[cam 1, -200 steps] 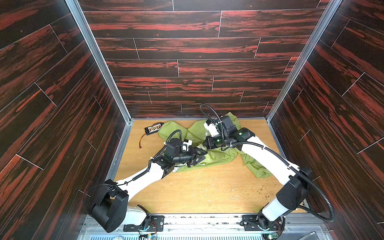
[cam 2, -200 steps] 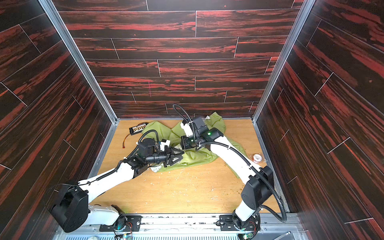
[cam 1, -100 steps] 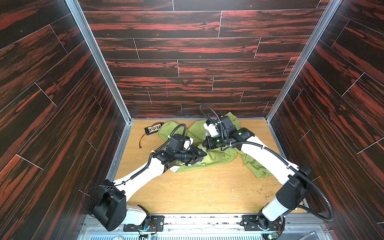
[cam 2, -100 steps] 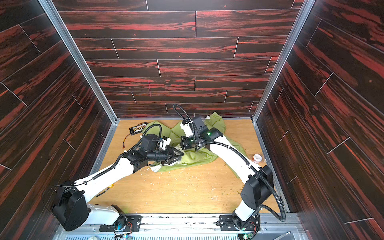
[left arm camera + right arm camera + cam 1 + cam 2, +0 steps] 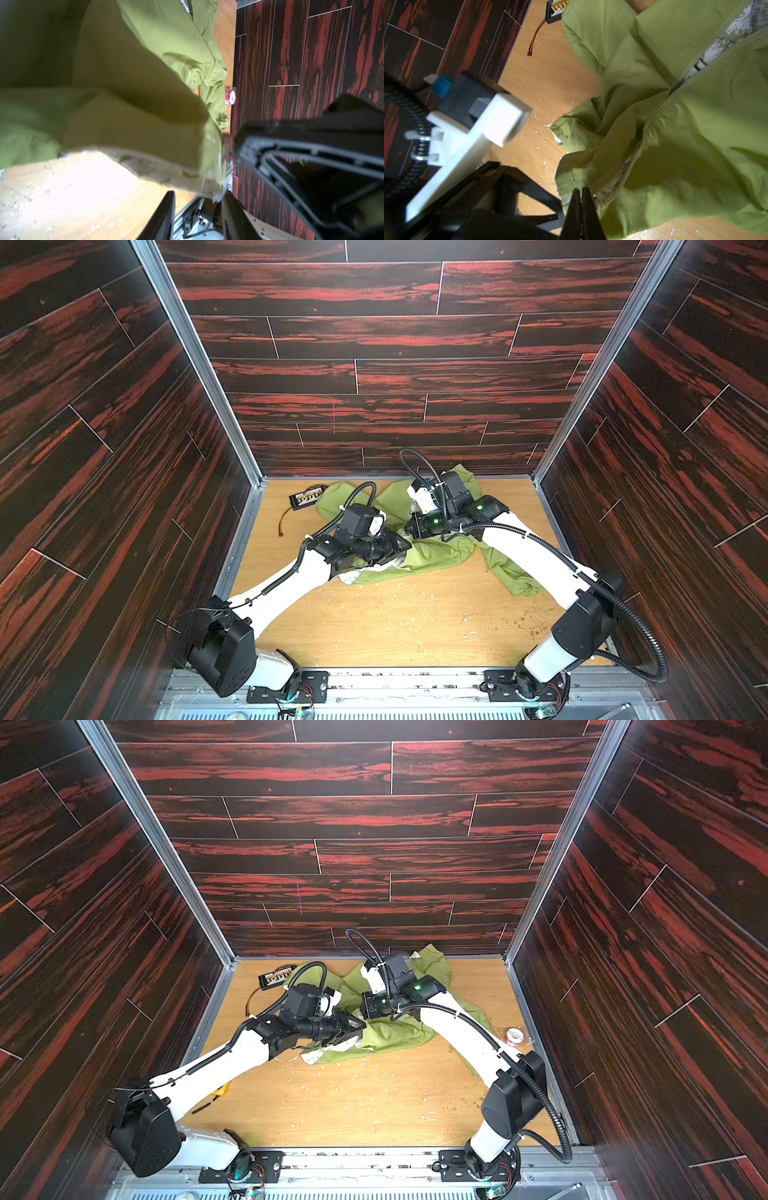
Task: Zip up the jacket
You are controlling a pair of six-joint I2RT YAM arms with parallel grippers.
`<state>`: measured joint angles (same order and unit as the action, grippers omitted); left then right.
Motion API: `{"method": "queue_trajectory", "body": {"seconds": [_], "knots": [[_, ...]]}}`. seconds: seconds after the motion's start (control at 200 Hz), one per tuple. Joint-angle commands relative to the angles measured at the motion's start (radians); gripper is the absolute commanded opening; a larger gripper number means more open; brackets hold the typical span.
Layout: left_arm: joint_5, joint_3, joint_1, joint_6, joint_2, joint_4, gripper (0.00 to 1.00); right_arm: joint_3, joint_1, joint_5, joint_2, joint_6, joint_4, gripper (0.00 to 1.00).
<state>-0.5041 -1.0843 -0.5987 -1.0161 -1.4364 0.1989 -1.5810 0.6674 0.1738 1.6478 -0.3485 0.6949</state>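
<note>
Wood surface [image 5: 415,630] boxed in by dark red-panelled walls [image 5: 374,344]. Green jacket [image 5: 440,551] lies crumpled at the far middle of the surface, front up, with one sleeve trailing toward the right arm's side. It shows in both top views [image 5: 390,1036]. Zipper [image 5: 660,108] runs down the front, and pale printed lining shows where its edges part. Both arms reach in and meet over the jacket's near-left edge.

Right gripper [image 5: 580,190]: jaws fully closed, pinching the hem by the zipper's lower end, fabric lifted off the surface there. Left gripper [image 5: 199,193]: jaws partly apart with a clear gap between them, hem corner just at the tips, nothing held.

Black connector board [image 5: 307,496] with orange wire [image 5: 285,519] sits far left, just beside the jacket. Tape roll [image 5: 514,1036] by the right wall. White crumbs [image 5: 395,601] scattered on the near surface.
</note>
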Motion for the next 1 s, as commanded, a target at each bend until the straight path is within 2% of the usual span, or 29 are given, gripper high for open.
{"method": "queue_trajectory", "body": {"seconds": [0.0,0.11,0.316,0.631,0.786,0.912,0.992], "knots": [[0.024,-0.043,-0.004,0.025,-0.030,-0.025,0.40,-0.022,0.002,0.017,0.030,-0.011,0.010,0.00],[0.020,-0.053,-0.004,0.025,-0.054,-0.036,0.36,-0.023,0.003,0.015,0.030,-0.011,0.012,0.00],[0.010,-0.016,-0.004,-0.002,-0.033,-0.099,0.00,-0.020,0.002,-0.014,0.031,-0.013,0.017,0.00],[0.032,0.122,0.004,-0.033,0.108,-0.095,0.00,0.038,-0.025,-0.104,0.015,-0.035,-0.016,0.00],[0.038,0.184,0.017,-0.070,0.159,-0.140,0.00,0.036,-0.033,-0.080,0.018,-0.029,-0.022,0.00],[0.030,0.177,0.017,-0.083,0.148,-0.162,0.00,0.029,-0.032,-0.047,0.019,-0.035,-0.030,0.00],[0.026,0.173,0.017,-0.098,0.134,-0.187,0.27,0.023,-0.029,-0.015,0.020,-0.039,-0.034,0.00]]}}
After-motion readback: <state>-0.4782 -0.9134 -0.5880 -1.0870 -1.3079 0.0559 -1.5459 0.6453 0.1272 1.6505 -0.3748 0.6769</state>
